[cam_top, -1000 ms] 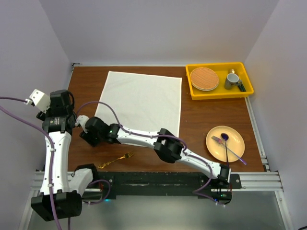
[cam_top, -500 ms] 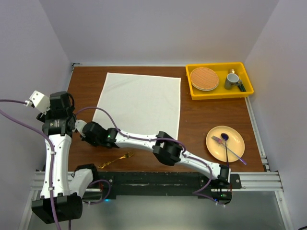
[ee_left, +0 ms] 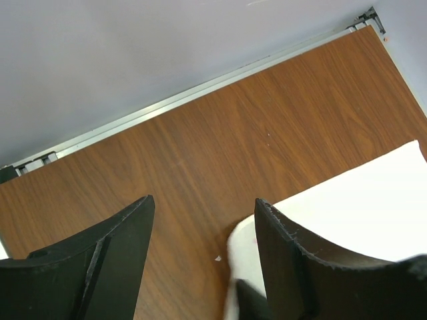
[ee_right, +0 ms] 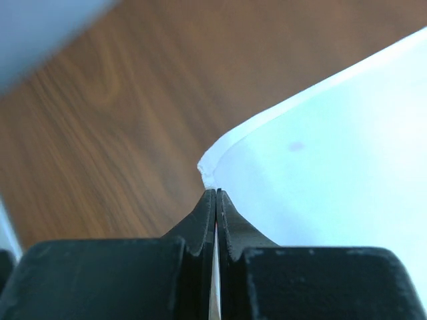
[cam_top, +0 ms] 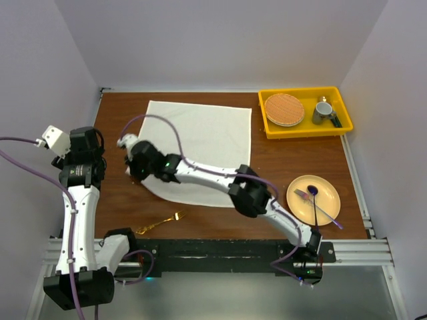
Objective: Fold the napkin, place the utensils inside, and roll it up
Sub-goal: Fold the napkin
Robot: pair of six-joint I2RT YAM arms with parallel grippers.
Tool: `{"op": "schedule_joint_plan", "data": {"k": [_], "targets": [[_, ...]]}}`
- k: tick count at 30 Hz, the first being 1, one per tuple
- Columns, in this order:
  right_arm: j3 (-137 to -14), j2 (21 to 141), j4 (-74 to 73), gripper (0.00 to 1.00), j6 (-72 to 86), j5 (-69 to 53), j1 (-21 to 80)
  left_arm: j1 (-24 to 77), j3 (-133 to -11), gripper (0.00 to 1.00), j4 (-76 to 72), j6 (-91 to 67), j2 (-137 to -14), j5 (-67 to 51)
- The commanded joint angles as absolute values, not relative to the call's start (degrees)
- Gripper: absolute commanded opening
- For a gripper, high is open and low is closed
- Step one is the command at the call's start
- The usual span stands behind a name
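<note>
Top external, far left: left arm stands at the table's (cam_top: 115,203) left edge. Left wrist view: left gripper (ee_left: 203,207) hangs above bare wood, jaws well apart, nothing between them; the napkin's edge shows just to the right of its right finger.

Next right: right arm reaches across from its base at the near right. Right wrist view: right gripper (ee_right: 215,195) has its jaws pressed together on a corner of the napkin (cam_top: 207,137), cloth pinched thin between the fingertips. From above, that near-left corner is drawn up, so the near edge runs slantwise; the rest lies flat at mid-table.

Near edge, left of centre: gold fork (cam_top: 160,223) lies flat on the wood, apart from the napkin, untouched by either arm.

Right side: yellow plate (cam_top: 330,190) carries a silver utensil with purple end (cam_top: 315,197). Far right corner: yellow bin (cam_top: 303,131) holds a round tan disc (cam_top: 284,110) and a grey mug (cam_top: 324,111).
</note>
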State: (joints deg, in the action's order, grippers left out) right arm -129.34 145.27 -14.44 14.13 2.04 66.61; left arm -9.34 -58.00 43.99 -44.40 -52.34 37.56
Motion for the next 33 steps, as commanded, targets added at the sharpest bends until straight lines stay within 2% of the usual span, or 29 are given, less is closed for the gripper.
{"op": "schedule_joint_plan", "data": {"k": [1, 7, 12, 20, 33], "targets": [[-123.3, 130.7, -4.5, 0.0, 24.4, -1.7, 57.7, -9.2, -60.0, 0.67, 42.4, -44.8, -53.0, 36.3], [-107.9, 121.4, 1.2, 0.0, 30.8, -3.9, 46.1, -9.1, -58.5, 0.65, 38.7, -42.9, -53.8, 31.5], [-98.6, 118.3, 4.5, 0.0, 32.3, -5.5, 37.2, -9.2, -57.2, 0.65, 36.0, -41.0, -54.7, 27.8], [-93.0, 117.9, 5.9, 0.0, 30.1, -5.0, 29.3, -9.1, -55.2, 0.65, 32.9, -39.0, -55.5, 24.0], [-88.8, 117.7, 6.9, 0.0, 24.8, -0.1, 23.6, -9.2, -54.8, 0.65, 32.3, -39.8, -56.9, 21.3]]}}
